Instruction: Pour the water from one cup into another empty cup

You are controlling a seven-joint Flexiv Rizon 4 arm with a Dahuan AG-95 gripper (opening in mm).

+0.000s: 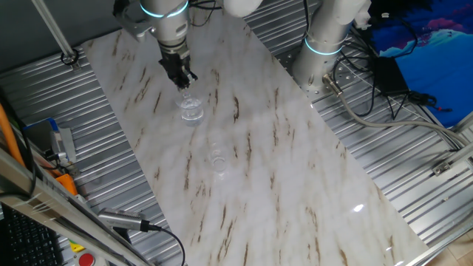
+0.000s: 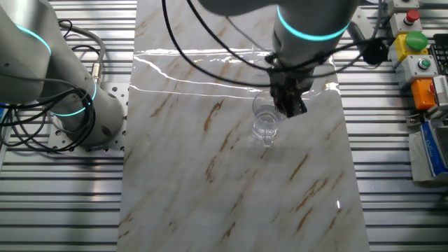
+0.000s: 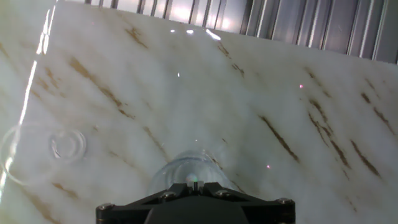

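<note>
Nearest the hand camera, at 6 o'clock: black two-finger gripper, its closed fingers showing there, tips together. Hangs right at the rim of the larger, wider clear glass tumbler, presumably lined up to take it by the wall for lifting and tipping. The jaws are not parted; cannot tell from any view whether they are already pressing the glass.

Just beyond the fingers: the tumbler, upright on the white brown-veined marble table. Holds the clear, colourless water, seen only as faint glints low in the glass, level hard to judge.

Further out, toward 9 o'clock in the hand view: smaller, narrower clear cup, upright, apart from the tumbler, apparently left open-mouthed within reach as the target. Looks empty. Barely readable against the marble; not made out in the other fixed view.

Farthest, at 12 o'clock: ribbed grey metal bench.
</note>
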